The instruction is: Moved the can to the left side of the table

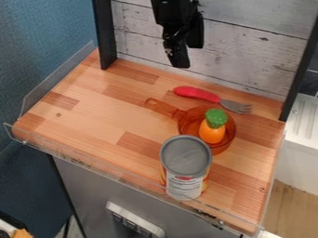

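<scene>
The black gripper hangs at the top centre, in front of the whitewashed back boards and well above the table. The can, with a grey top and a white and orange label, stands upright near the front edge of the wooden table, right of the middle. It is far below the gripper in the view and apart from it. Whether the gripper's jaws are apart cannot be made out.
Behind the can sits a transparent orange pan holding an orange toy carrot with a green top. A fork with a red handle lies behind the pan. Clear low guards run along the front and left edges.
</scene>
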